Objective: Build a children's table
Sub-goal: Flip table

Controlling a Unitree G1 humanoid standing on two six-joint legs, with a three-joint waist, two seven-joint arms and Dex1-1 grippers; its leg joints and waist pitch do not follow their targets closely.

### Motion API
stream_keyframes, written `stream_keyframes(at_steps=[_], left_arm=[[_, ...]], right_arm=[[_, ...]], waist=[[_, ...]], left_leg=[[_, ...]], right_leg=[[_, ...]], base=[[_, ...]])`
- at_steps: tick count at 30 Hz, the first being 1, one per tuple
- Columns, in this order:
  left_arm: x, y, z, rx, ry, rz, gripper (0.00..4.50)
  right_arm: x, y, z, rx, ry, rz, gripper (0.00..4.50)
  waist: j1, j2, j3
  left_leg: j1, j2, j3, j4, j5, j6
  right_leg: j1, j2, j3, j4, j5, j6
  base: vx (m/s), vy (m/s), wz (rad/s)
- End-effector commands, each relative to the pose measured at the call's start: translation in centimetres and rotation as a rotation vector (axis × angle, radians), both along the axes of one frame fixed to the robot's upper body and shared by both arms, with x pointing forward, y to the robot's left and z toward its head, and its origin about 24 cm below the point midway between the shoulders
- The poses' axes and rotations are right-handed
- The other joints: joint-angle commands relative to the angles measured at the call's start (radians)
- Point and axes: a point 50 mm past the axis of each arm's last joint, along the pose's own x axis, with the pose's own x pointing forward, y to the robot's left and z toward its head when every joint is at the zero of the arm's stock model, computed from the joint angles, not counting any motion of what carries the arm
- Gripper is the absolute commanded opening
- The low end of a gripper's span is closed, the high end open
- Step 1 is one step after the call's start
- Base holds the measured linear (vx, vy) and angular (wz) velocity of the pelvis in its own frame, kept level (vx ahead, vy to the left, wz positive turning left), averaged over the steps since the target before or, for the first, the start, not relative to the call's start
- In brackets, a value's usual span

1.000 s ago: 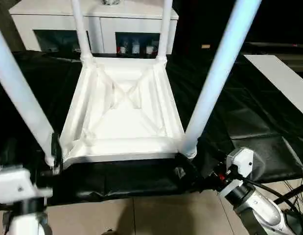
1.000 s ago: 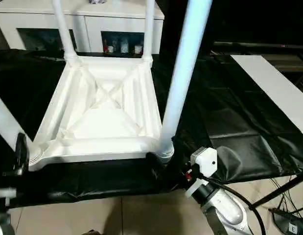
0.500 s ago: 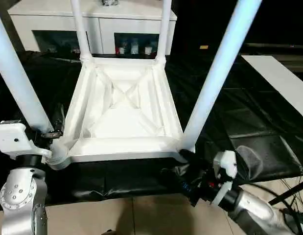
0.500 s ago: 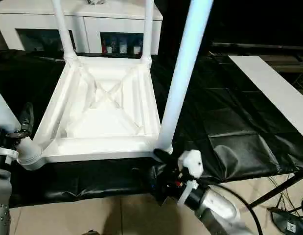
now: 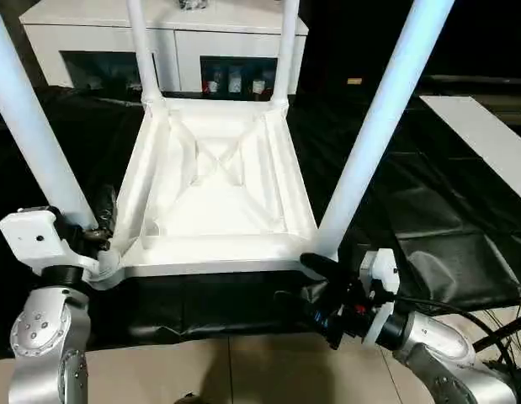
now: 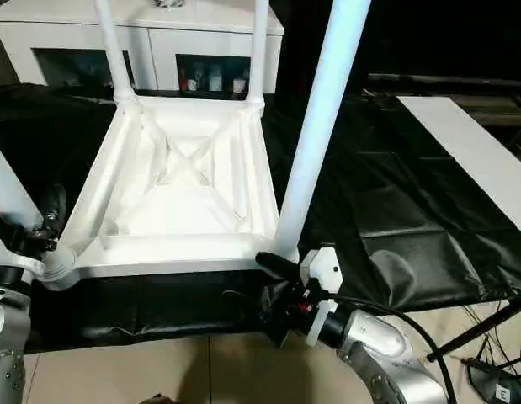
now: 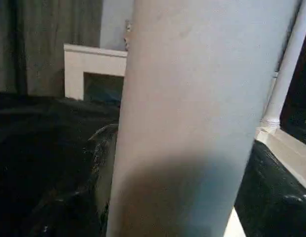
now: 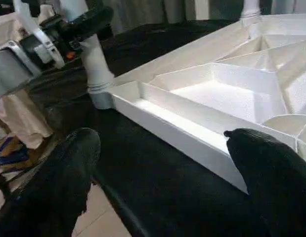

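No text or label can be read.

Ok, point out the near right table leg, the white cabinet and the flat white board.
near right table leg [image 5: 376, 139], left eye view, mid-shaft.
white cabinet [image 5: 188, 52], left eye view, front panel.
flat white board [image 6: 462, 147], right eye view, top face.

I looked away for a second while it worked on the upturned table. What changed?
The left gripper swung in around the near-left leg; whether it grips is unclear. The right gripper rolled and rose, jaws wide, to the table edge below the near-right leg. Table and all four legs stayed put.
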Motion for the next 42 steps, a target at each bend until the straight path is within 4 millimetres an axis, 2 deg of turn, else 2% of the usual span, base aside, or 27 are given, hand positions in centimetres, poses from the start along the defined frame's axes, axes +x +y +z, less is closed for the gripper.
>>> stream_keyframes(at_steps=[1,4,6,8,12,19,22,23,24,25,27,29,31,35,37,39,41,42], left_arm=[[0.1,-0.2,0.7,-0.021,-0.021,-0.005,3.05],[0.1,-0.2,0.8,-0.036,-0.024,-0.003,2.71],[0.0,-0.2,0.8,-0.041,-0.024,-0.005,2.65],[0.0,-0.3,0.8,-0.041,-0.022,-0.008,2.31],[0.0,-0.4,0.8,-0.029,-0.015,-0.021,2.15],[0.0,-0.7,0.7,-0.054,-0.009,-0.050,2.11],[0.3,-1.0,1.0,-0.218,-0.021,-0.059,2.11],[0.3,-1.0,1.0,-0.218,-0.021,-0.059,2.11],[0.5,-1.3,1.2,-0.317,-0.031,-0.071,2.11],[0.5,-1.3,1.2,-0.317,-0.031,-0.071,2.11],[1.0,-2.2,1.6,-0.523,-0.051,-0.137,2.11],[1.0,-2.2,1.6,-0.523,-0.051,-0.137,2.13],[1.1,-3.4,1.8,-0.640,-0.062,-0.213,2.14],[1.0,-4.5,1.5,-0.697,-0.041,-0.243,2.11],[1.0,-5.1,1.2,-0.710,-0.026,-0.249,2.10],[1.1,-5.6,1.1,-0.722,-0.008,-0.260,2.09],[1.1,-5.8,1.3,-0.735,-0.001,-0.268,2.08],[1.2,-6.0,1.4,-0.749,0.007,-0.275,2.08]], right_arm=[[0.2,-0.3,0.2,-0.005,-0.002,0.013,4.50],[0.3,-0.4,0.1,-0.010,-0.003,0.008,4.50],[0.3,-0.4,0.1,-0.013,-0.004,0.005,4.50],[0.3,-0.4,0.1,-0.014,-0.005,0.006,4.50],[0.3,-0.4,0.0,-0.022,-0.005,0.009,4.50],[0.5,-0.4,0.2,-0.019,-0.013,-0.013,4.50],[1.0,-0.7,0.1,-0.022,-0.019,-0.076,4.50],[1.0,-0.7,0.1,-0.022,-0.019,-0.076,4.50],[1.1,-0.8,0.0,-0.028,-0.018,-0.093,4.50],[1.1,-0.8,0.0,-0.028,-0.018,-0.093,4.50],[1.1,-0.6,-0.3,-0.033,-0.012,-0.103,4.50],[1.1,-0.6,-0.3,-0.033,-0.012,-0.103,4.50],[1.2,-0.4,-0.6,-0.051,-0.007,-0.123,4.50],[1.9,-0.4,-1.0,-0.062,0.007,-0.233,4.50],[2.4,-0.5,-0.9,-0.032,0.009,-0.302,4.50],[3.7,-0.6,-0.4,0.072,0.005,-0.437,4.50],[4.3,-0.5,-0.1,0.135,0.012,-0.488,4.50],[5.0,-0.2,0.1,0.191,0.022,-0.525,4.50]], waist=[[0.004,0.013,-0.038],[0.005,0.013,-0.037],[0.006,0.013,-0.037],[0.007,0.014,-0.037],[0.012,0.012,-0.037],[0.014,0.014,-0.038],[0.012,0.013,-0.038],[0.013,0.013,-0.039],[0.012,0.012,-0.038],[0.013,0.011,-0.040],[0.017,0.012,-0.042],[0.020,0.011,-0.041],[0.028,0.013,-0.041],[0.026,0.015,-0.040],[0.021,0.011,-0.040],[0.017,0.014,-0.041],[0.012,0.012,-0.040],[0.009,0.022,-0.041]], left_leg=[[0.026,0.054,-0.028,-0.085,-0.272,-0.016],[0.026,0.053,-0.027,-0.085,-0.283,-0.018],[0.027,0.054,-0.027,-0.086,-0.291,-0.021],[0.028,0.054,-0.028,-0.086,-0.294,-0.025],[0.027,0.054,-0.028,-0.087,-0.292,-0.028],[0.027,0.053,-0.027,-0.085,-0.276,-0.027],[0.027,0.052,-0.026,-0.086,-0.281,-0.031],[0.028,0.052,-0.027,-0.085,-0.281,-0.036],[0.027,0.051,-0.026,-0.085,-0.277,-0.032],[0.027,0.051,-0.025,-0.083,-0.260,-0.030],[0.024,0.048,-0.022,-0.075,-0.209,-0.019],[0.022,0.045,-0.019,-0.071,-0.192,-0.005],[0.021,0.046,-0.018,-0.071,-0.185,-0.006],[0.021,0.048,-0.020,-0.075,-0.186,-0.021],[0.023,0.049,-0.020,-0.078,-0.207,-0.038],[0.025,0.048,-0.021,-0.079,-0.212,-0.045],[0.024,0.048,-0.022,-0.080,-0.222,-0.047],[0.025,0.048,-0.023,-0.078,-0.218,-0.046]], right_leg=[[0.006,-0.042,0.029,-0.066,0.042,-0.147],[0.006,-0.042,0.029,-0.067,0.025,-0.143],[0.005,-0.043,0.030,-0.069,0.009,-0.142],[0.005,-0.042,0.030,-0.069,0.008,-0.138],[0.006,-0.042,0.030,-0.069,0.004,-0.129],[0.005,-0.042,0.029,-0.067,0.030,-0.130],[0.004,-0.041,0.029,-0.066,0.021,-0.140],[0.005,-0.043,0.029,-0.063,0.018,-0.145],[0.005,-0.041,0.029,-0.067,0.015,-0.147],[0.006,-0.041,0.029,-0.063,0.030,-0.151],[0.006,-0.040,0.029,-0.057,0.083,-0.169],[0.007,-0.040,0.029,-0.057,0.092,-0.175],[0.008,-0.042,0.029,-0.057,0.072,-0.179],[0.007,-0.038,0.028,-0.059,0.069,-0.159],[0.009,-0.037,0.028,-0.062,0.056,-0.142],[0.008,-0.038,0.028,-0.060,0.064,-0.130],[0.007,-0.038,0.028,-0.059,0.055,-0.130],[0.005,-0.037,0.028,-0.056,0.062,-0.126]], base=[[0.000,0.000,0.00],[0.000,0.000,0.00],[0.000,0.000,0.00],[0.000,0.000,0.00],[0.000,0.000,0.00],[0.000,0.000,0.00],[0.000,0.000,0.00],[0.000,0.000,0.00],[0.000,0.000,0.00],[0.000,0.000,0.00],[0.000,0.000,0.00],[0.000,0.000,0.00],[0.000,0.000,0.00],[0.000,0.000,0.00],[0.000,0.000,0.00],[0.000,0.000,0.00],[0.000,0.000,0.00],[0.000,0.000,0.00]])
